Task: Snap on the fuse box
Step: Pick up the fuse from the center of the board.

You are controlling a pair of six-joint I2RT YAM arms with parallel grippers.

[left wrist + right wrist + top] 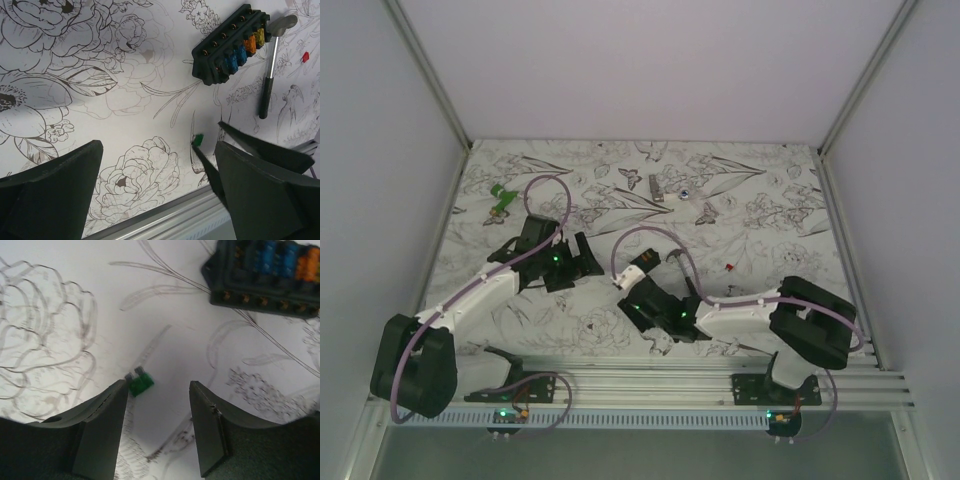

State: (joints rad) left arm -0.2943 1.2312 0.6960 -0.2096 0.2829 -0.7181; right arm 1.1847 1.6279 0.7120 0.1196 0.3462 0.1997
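Two robot arms reach over a table covered with a floral-print cloth (pixel 780 215). The fuse box (pixel 232 45), a black block holding a row of blue, orange and yellow fuses, lies flat on the cloth near the middle of the table, in front of both grippers and touching neither. A hammer (pixel 265 100) with a black handle lies just beside the end of the box with the yellow fuses, its metal head close to that corner. A loose green blade fuse (pixel 140 384) lies on the cloth just beside one fingertip of the right gripper (pixel 157 390), whose jaws stand apart with nothing between them. The left gripper (pixel 158 165) hangs nearby, jaws spread wide and holding nothing. A small red piece (pixel 305 56) lies beyond the hammer. A small grey metal piece (pixel 657 188) sits toward the far edge of the table.
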